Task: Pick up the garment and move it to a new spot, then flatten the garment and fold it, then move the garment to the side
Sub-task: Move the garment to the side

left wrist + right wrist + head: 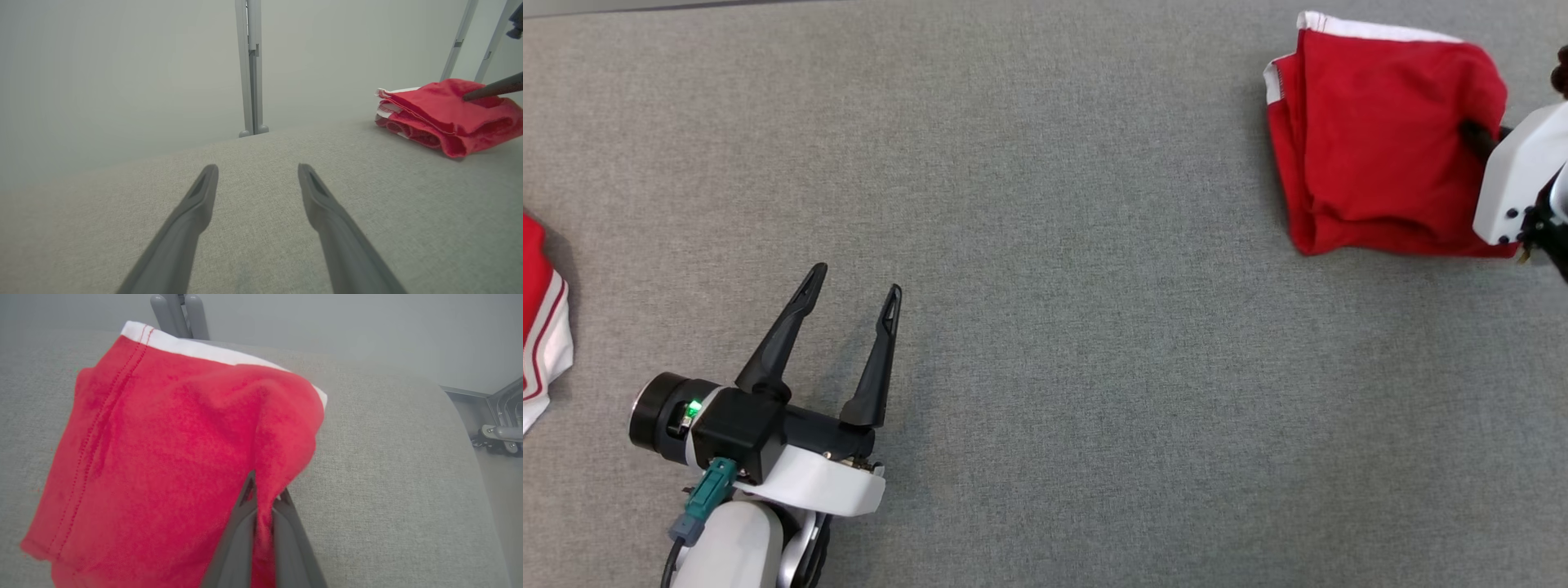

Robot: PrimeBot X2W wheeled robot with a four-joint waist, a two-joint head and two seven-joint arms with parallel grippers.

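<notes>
The garment (pixel 1380 139) lay folded at the surface's (pixel 1094 367) far right, its edge pinched in the right gripper (pixel 264 498). The left gripper (pixel 856 287) sat wide and empty, near left. Folding looked done, and seemingly only the release remained.

grey fabric tabletop (pixel 1094 367) | red-white cloth (pixel 543 327) (left edge) | metal post (pixel 250 69)
</notes>
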